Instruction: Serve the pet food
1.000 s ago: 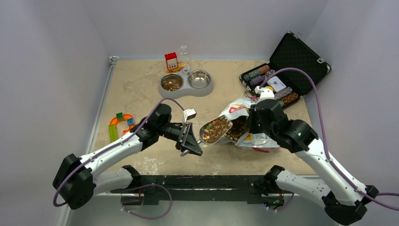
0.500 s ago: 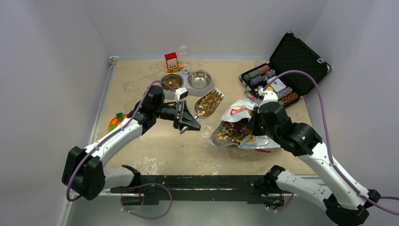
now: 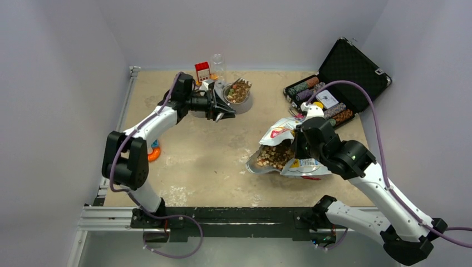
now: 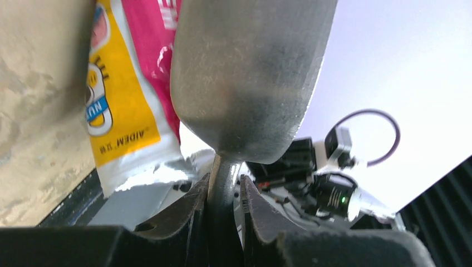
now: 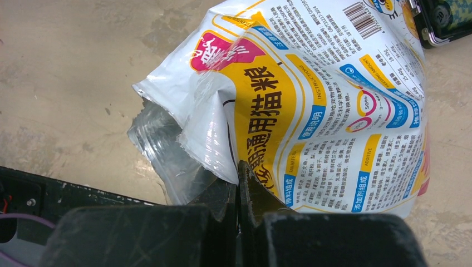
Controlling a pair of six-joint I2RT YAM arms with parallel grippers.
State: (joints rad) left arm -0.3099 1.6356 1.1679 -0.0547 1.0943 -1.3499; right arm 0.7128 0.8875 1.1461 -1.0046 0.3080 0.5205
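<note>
My left gripper (image 3: 224, 109) is shut on the handle of a metal scoop (image 3: 238, 91). The scoop is full of brown kibble and held over the right-hand bowl of the grey double pet bowl (image 3: 248, 104) at the back. In the left wrist view the scoop's underside (image 4: 250, 72) fills the upper middle of the frame, its handle between my left gripper's (image 4: 224, 181) jaws. My right gripper (image 3: 299, 146) is shut on the edge of the white-and-yellow printed bag (image 3: 289, 133). The bag lies open with a heap of pet food (image 3: 271, 158) at its mouth. The right wrist view shows the bag (image 5: 323, 94) pinched in my right gripper (image 5: 238, 169).
An open black case of poker chips (image 3: 339, 83) stands at the back right. A red-and-white box (image 3: 202, 72) and a clear bottle (image 3: 217, 62) stand behind the bowl. A coloured toy (image 3: 153, 150) lies at the left, partly behind my left arm. Walls close three sides.
My left arm has carried the filled scoop from beside the bag's mouth to the back, over the double bowl. My right gripper has kept its hold on the bag.
</note>
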